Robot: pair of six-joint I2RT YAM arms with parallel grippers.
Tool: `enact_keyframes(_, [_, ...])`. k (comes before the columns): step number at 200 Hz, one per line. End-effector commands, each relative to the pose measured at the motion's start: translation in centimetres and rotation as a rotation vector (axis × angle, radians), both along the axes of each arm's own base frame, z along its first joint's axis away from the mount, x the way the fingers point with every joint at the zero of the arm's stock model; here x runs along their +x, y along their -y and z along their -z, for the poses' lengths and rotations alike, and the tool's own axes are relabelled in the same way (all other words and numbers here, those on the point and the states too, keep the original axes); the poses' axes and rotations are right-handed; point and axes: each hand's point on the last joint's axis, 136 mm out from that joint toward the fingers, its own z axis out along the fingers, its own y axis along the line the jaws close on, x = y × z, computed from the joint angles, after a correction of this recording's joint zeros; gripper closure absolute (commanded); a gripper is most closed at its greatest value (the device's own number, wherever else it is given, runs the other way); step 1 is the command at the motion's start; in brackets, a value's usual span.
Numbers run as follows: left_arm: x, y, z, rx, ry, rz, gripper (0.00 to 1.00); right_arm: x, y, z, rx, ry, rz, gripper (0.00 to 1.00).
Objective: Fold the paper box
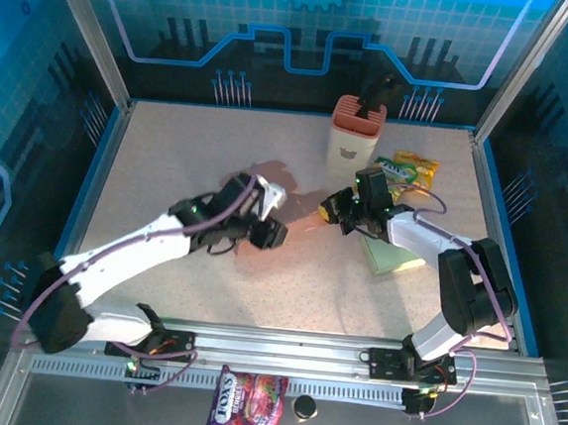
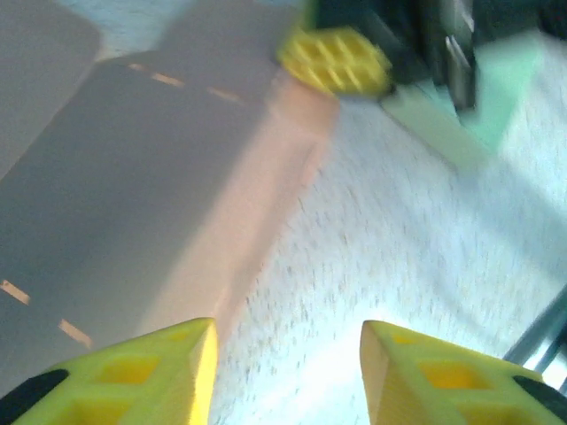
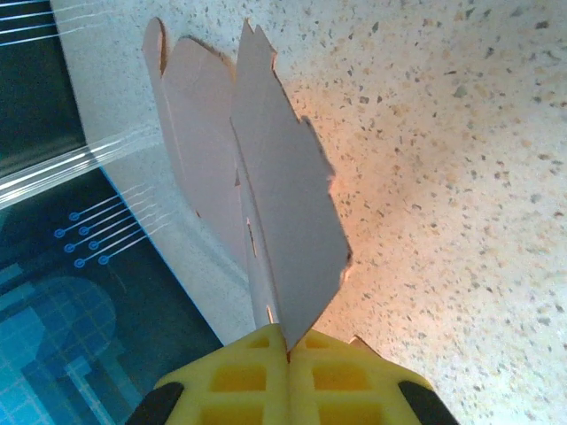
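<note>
Plainly, the yellow ribbed fingers (image 3: 235, 376) of the right gripper (image 3: 288, 347) were pressed together on one edge of the pale-pink cardboard box blank (image 3: 283, 212), whose panels and cut tabs fanned away from the pinch above the speckled stone-look table (image 3: 461, 177). The left gripper (image 2: 288, 354) had its own yellow fingers (image 2: 151, 372) apart, with bare tabletop between them. The blank (image 2: 133, 195) lay just beside its left finger.

Judging from this, the fold had barely begun: the blank read as bent along its score lines, held at one end by the right arm, with the left hand free. The next move probably called for the left gripper to close on a panel near a score line and turn it up against the right arm's hold, without tearing the thin card.

The right wrist view gave the clamp itself and the notched tab outlines. The left wrist view gave the dashed score lines across the card, and beyond it a pale green square paper pad (image 2: 496, 97). From above, both grippers (image 1: 270, 233) (image 1: 332, 209) met at the blank (image 1: 301, 224) mid-table, with a pink ribbed holder cup (image 1: 356, 129) standing well behind.
</note>
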Motion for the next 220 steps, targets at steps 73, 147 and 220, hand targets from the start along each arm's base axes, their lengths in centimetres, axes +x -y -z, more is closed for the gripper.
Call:
enact_keyframes(73, [-0.2,-4.7,6.3,0.636,0.306,0.08,0.4,-1.2,0.3,-1.1,-0.027,-0.217,-0.014,1.0])
enact_keyframes(147, [1.6,-5.1,6.3,0.683,0.334,0.067,0.65,-1.0,1.0,-1.5,-0.026,-0.232,-0.028,1.0])
enact_keyframes(220, [1.2,-3.8,5.0,0.625,0.336,0.138,1.0,0.0,0.7,-2.3,-0.013,-0.22,-0.039,1.0])
